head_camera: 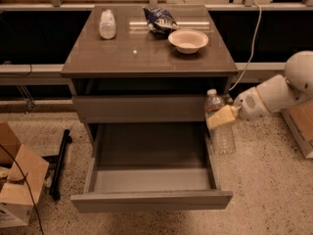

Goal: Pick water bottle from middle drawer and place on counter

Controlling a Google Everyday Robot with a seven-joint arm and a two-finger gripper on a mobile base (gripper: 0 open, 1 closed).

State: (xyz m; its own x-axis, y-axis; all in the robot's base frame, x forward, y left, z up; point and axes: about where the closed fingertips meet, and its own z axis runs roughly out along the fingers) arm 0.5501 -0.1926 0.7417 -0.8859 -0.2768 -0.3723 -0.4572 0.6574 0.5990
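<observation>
Dim warm light, counter (146, 58) glare, gripper (223, 116) holding water bottle (222, 142) beside drawer (151, 200)

gripper (222, 116) holding water bottle (221, 140) beside middle drawer (151, 200) | counter (142, 58) front free — bowl (188, 39) behind
</observation>
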